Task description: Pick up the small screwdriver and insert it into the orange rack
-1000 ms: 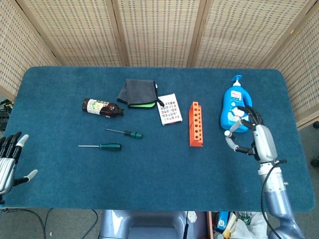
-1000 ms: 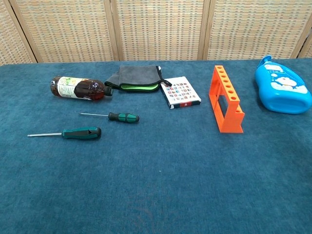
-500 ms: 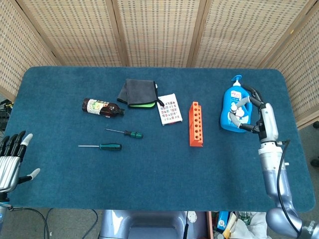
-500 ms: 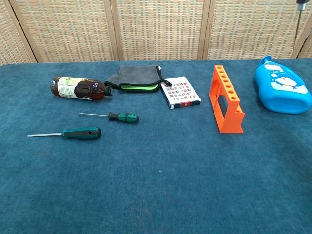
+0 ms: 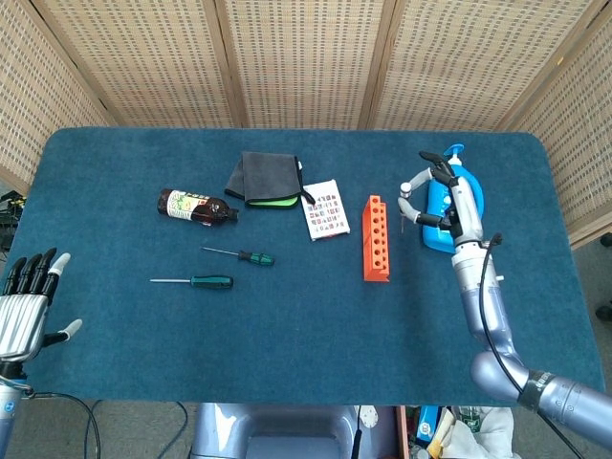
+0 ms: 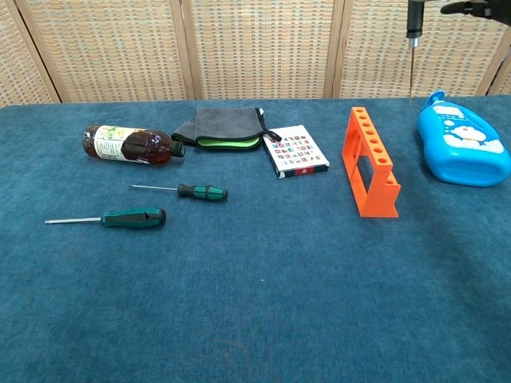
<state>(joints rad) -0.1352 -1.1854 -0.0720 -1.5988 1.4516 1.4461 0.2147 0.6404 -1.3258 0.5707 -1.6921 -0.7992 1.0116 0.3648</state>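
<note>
My right hand (image 5: 442, 191) hovers above the blue bottle, just right of the orange rack (image 5: 376, 238) (image 6: 371, 163). It pinches a small dark-handled screwdriver (image 6: 413, 48), whose thin shaft (image 5: 403, 228) hangs straight down. In the chest view the tip ends to the right of the rack's far end, well above the table; only a sliver of the hand (image 6: 473, 6) shows at the top edge. Two green-handled screwdrivers lie on the cloth at left, a shorter one (image 5: 244, 255) (image 6: 192, 191) and a longer one (image 5: 196, 281) (image 6: 120, 217). My left hand (image 5: 24, 308) is open at the table's front left corner.
A blue soap bottle (image 5: 440, 241) (image 6: 463, 148) lies right of the rack. A brown bottle (image 5: 196, 206) (image 6: 128, 144), a folded grey cloth (image 5: 263, 179) and a card packet (image 5: 325, 208) sit at the back centre-left. Wicker screens stand behind the table.
My right hand has swung back and left over the blue bottle, towards the rack. The held screwdriver has come into the chest view. The left hand barely shifted.
</note>
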